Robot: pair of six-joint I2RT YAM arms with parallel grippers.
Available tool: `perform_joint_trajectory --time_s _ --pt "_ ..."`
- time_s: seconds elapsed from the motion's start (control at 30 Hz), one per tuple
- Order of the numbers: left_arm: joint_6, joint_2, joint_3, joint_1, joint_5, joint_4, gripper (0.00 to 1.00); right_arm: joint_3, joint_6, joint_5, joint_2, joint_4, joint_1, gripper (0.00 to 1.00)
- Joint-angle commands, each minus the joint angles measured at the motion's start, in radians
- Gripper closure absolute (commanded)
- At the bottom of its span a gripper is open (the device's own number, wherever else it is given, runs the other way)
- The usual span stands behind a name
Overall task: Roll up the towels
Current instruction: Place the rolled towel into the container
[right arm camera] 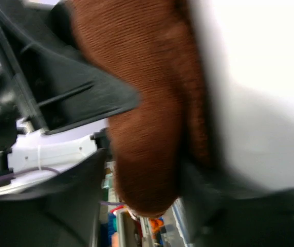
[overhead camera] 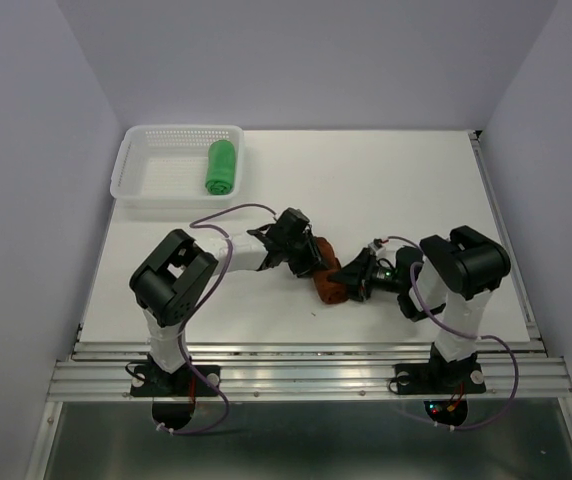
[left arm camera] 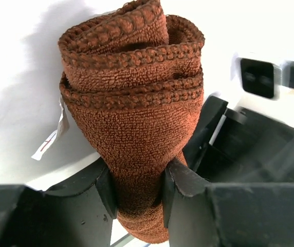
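The white table [overhead camera: 396, 190] carries a white basket [overhead camera: 156, 170] at upper left and the rolled rust towel [overhead camera: 326, 288] at lower centre.
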Motion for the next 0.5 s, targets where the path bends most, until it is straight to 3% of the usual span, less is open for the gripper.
perform_joint_trajectory --time_s 0.0,0.1,0.2,0.27,0.3,0.33,0.4,0.47 --pt "0.141 0.037 0.081 -0.003 -0.089 -0.089 1.0 -0.016 -0.11 -0.066 -0.144 0.173 0.0 0.0" --pt "0.244 0.036 0.12 0.009 -0.116 -0.152 1.0 -0.004 -0.206 -0.059 -0.255 -0.003 0.0 0.0" --pt "0.362 0.025 0.166 0.026 -0.191 -0.226 1.0 0.016 -0.454 -0.016 -0.456 -0.324 0.0 0.0" --pt "0.45 0.005 0.187 0.032 -0.214 -0.246 1.0 0.065 -0.577 0.064 -0.635 -0.632 0.0 0.0" --pt "0.487 -0.001 0.19 0.032 -0.227 -0.246 1.0 0.092 -0.716 0.104 -0.695 -0.765 0.0 0.0" --pt "0.508 -0.012 0.207 0.032 -0.257 -0.254 1.0 0.153 -0.777 0.21 -0.749 -0.994 0.0 0.0" --pt "0.574 -0.018 0.225 0.032 -0.3 -0.278 1.0 0.207 -0.89 0.416 -0.888 -1.248 0.0 0.0" --pt "0.617 -0.025 0.258 0.033 -0.31 -0.296 1.0 0.264 -0.926 0.528 -0.986 -1.354 0.0 0.0"
